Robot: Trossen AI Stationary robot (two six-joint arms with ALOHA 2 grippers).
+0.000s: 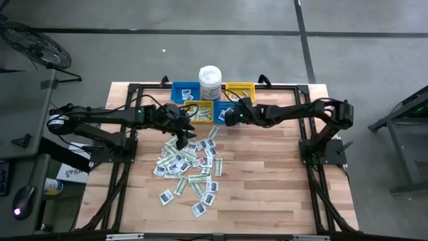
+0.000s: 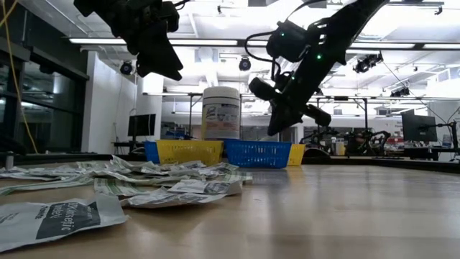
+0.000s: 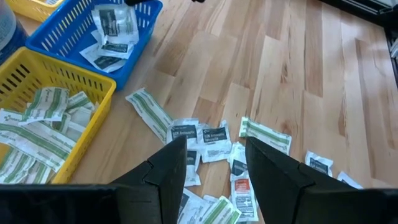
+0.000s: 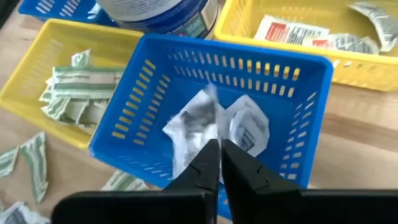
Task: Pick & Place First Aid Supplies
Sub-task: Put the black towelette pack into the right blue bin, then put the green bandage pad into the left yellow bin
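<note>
Right pincer [image 4: 219, 163] pinching crinkled paper packet [image 4: 194, 124] over slatted blue bin [image 4: 298, 81].

both arms reach from the table's sides toward its far middle, about twelve o'clock of centre. the left gripper [image 1: 182, 137] hangs above the table with its fingers [image 3: 166, 171] spread apart and nothing between them. the right gripper [image 1: 231, 118], at two o'clock from it, tilts downward, its fingers [image 4: 205, 163] pressed nearly together.
</note>
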